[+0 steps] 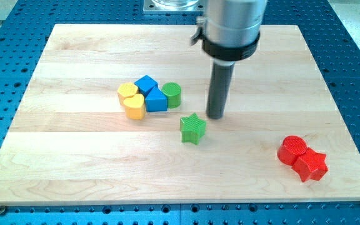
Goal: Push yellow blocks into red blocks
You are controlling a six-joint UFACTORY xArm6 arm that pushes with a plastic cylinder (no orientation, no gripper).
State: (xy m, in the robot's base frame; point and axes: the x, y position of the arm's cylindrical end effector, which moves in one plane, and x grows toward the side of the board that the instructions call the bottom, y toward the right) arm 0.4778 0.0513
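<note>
Two yellow blocks sit left of centre, touching: a yellow heart-shaped block (127, 92) and a second yellow block (134, 106) just above it. Two red blocks touch at the lower right: a red cylinder (292, 149) and a red star (311, 165). My tip (215, 116) rests on the board at the middle, right of the yellow blocks and apart from them, just above and right of a green star (192, 128).
Two blue blocks (146, 84) (156, 100) press against the yellow ones on their right, with a green cylinder (172, 94) beside them. The wooden board (74, 169) lies on a blue perforated table (355, 56).
</note>
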